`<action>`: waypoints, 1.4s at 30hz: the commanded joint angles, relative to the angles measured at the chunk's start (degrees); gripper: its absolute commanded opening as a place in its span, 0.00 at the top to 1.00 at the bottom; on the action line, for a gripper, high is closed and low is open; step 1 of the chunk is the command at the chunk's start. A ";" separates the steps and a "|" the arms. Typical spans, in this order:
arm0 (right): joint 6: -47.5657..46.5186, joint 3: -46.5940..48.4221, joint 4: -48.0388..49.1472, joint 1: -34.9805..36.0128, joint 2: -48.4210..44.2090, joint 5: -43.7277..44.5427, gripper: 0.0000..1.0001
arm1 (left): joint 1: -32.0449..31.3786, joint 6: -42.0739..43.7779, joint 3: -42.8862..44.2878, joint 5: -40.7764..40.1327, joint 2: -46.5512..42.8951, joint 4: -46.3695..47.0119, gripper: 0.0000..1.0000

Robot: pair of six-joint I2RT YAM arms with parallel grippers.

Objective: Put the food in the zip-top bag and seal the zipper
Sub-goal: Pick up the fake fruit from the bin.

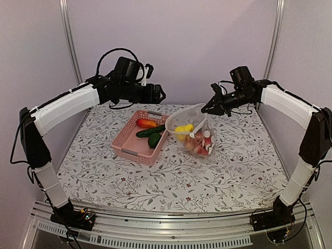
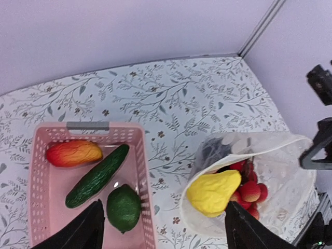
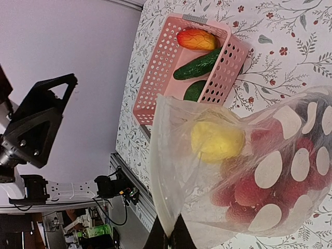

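Pale lilac walls [image 1: 197,46] enclose a table covered in floral-print cloth [image 1: 171,181].

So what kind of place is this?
Probably a lab robot cell: plain lilac walls with aluminium frame posts, arms bolted to a metal rail, toy food in a pink slotted plastic basket.

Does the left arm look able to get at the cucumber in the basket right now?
Probably yes. The left gripper hangs open above the pink basket, and the cucumber lies uncovered inside, though the green fruit sits close beside it.
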 commanded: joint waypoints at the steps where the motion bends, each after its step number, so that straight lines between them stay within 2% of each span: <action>1: 0.02 -1.67 1.96 -0.47 -3.00 -0.03 1.00 | 6.50 -2.51 -6.26 1.56 2.14 -5.54 0.22; 4: -0.18 -2.18 1.96 -0.55 -3.31 0.20 1.00 | 8.60 0.32 -7.59 4.49 4.87 -6.12 0.21; 8: -0.21 -2.38 1.96 -0.56 -3.51 0.13 1.00 | 9.36 4.36 -4.78 6.63 11.25 -9.25 0.15; 13: -0.12 -2.67 1.96 -0.61 -3.91 0.39 1.00 | 9.38 2.88 -1.54 9.10 17.91 -12.52 0.13; 26: -0.21 -5.02 1.96 -1.01 -5.53 0.86 1.00 | 9.00 -1.68 -0.60 18.86 25.37 -10.45 0.20; 32: -0.17 -5.52 2.05 -0.97 -5.55 0.79 1.00 | 9.01 -1.16 -1.24 18.86 25.63 -10.37 0.25; 37: -0.21 -5.56 2.21 -1.01 -5.56 0.85 1.00 | 9.01 -0.70 -1.75 20.00 24.86 -10.38 0.45; 42: -0.22 -5.49 2.32 -1.05 -5.27 0.65 1.00 | 9.35 -0.87 -2.44 16.95 20.37 -11.48 0.54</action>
